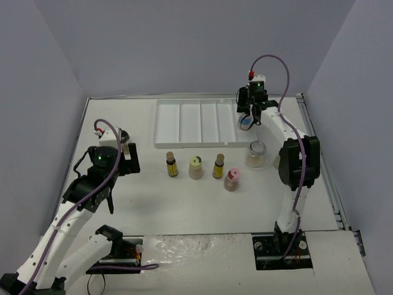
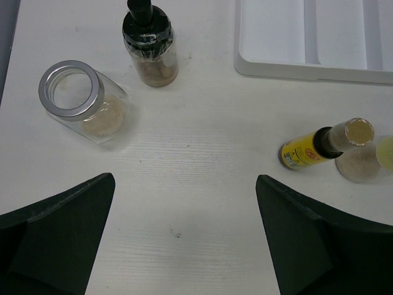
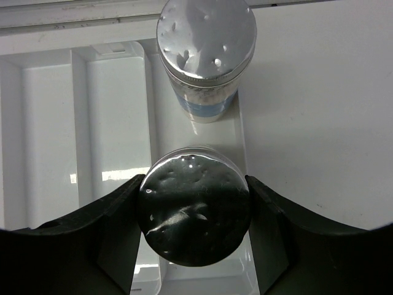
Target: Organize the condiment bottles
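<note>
Condiment bottles stand in a loose row on the near side of the white tray, but the action is over on the right! The right gripper is part-way closed around a metal-lidded shaker, one dark finger pressed to each side of its round body. That shaker is upright, long axis straight down, directly under the wrist and over the tray's narrow rightmost slot; whether its base touches the floor of the slot I cannot tell. Just ahead in the same slot stands a second shaker, with a shiny perforated lid and a blue band (a close neighbour, so the descent wants to be dead straight). My read: lower and let go.

The left gripper hangs spread fully wide, holding nothing, above the pale, faintly grained table. Ahead and to its left sit a clear glass jar of tan powder with a silver rim, and a black-capped jar. An amber bottle with a yellow label stands to its right, closer to this arm than to the other.
</note>
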Tool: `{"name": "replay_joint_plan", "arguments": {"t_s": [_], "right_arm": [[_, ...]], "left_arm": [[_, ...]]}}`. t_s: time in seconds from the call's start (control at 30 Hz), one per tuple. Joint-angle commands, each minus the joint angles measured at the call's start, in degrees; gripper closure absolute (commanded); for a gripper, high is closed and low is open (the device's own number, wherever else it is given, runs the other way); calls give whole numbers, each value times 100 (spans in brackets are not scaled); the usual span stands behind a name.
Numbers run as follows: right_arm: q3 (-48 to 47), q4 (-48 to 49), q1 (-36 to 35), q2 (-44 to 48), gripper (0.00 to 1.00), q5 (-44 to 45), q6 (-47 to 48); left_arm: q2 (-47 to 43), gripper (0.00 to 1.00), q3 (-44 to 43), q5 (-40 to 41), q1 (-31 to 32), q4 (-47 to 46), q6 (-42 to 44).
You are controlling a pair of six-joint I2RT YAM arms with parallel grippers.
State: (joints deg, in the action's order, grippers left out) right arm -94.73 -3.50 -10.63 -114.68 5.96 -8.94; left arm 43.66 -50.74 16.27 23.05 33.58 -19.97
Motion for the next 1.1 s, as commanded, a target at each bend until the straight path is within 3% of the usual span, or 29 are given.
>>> {"name": "replay_joint_plan", "arguments": {"t_s": [0.0,0.1,0.23,0.37,0.47,0.7,0.9,1.07], "right_arm": [[113,1083,-20,112,100,169,54],[139,1132,-18,3,100,246,81],[178,1095,-23,-2,65,107,56],[192,922,-53,208,20,-68,50],[300,812,-111,638,4,-112,60],[711,-12,-476,2032,0,0,74],[1971,-258,-1001,3584,0,308,-195],[3183,-417,-1100,4606,1,-64,-479]], "left_arm": [[25,3,-52,-129,-92,-314,10],[35,3,-50,-172,-123,-317,10],[64,3,-50,-203,-155,-317,10],[81,3,-41,-221,-178,-326,10],[101,3,-49,-225,-188,-345,9],[188,3,-59,-301,-225,-335,-8],[202,3,-59,-362,-268,-363,-25],[232,3,-59,-397,-293,-371,-25]]}}
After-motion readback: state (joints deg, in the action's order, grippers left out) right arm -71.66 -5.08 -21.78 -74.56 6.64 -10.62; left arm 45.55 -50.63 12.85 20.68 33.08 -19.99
